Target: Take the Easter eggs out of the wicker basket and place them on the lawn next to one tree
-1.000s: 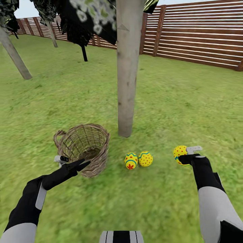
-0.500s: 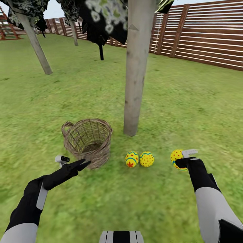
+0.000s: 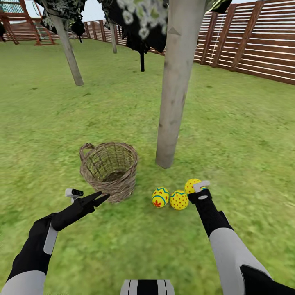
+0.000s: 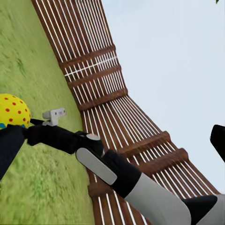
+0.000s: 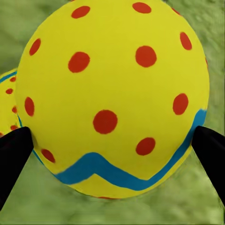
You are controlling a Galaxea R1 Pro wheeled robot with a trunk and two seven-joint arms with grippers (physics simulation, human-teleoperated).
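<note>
Green lawn (image 3: pixel 246 135) spreads out to a brown slat fence (image 3: pixel 262 41) at your 1 to 3 o'clock, with a reddish play tower (image 3: pixel 12 18) far off at 11 o'clock. Your chosen tree (image 3: pixel 176 90) rises straight ahead at 12 o'clock, its pale trunk meeting the grass just beyond the eggs. Your right tool (image 3: pixel 196 189) is pinching the third egg (image 3: pixel 191 185), one finger on each side of it; the right wrist view shows that egg (image 5: pixel 112 98) close up, its blue zigzag low between the two dark fingertips (image 5: pixel 14 150), with grass behind it. This held egg sits at the tool's 12 o'clock, just beside the plain dotted egg (image 3: pixel 179 200), which lies at the tool's 8 o'clock and touches the flower-marked egg (image 3: pixel 160 197) to its 9 o'clock. Both of those rest on the grass near the trunk's foot. You have the wicker basket (image 3: pixel 110 170) upright at your 11 o'clock, beside the tree, and no egg is visible through its weave. Your left tool (image 3: pixel 100 198) hovers just at the basket's near rim, its fingers spread apart with nothing between them. From the left wrist view you can see the right arm (image 4: pixel 103 164) reaching across toward the dotted egg.
</note>
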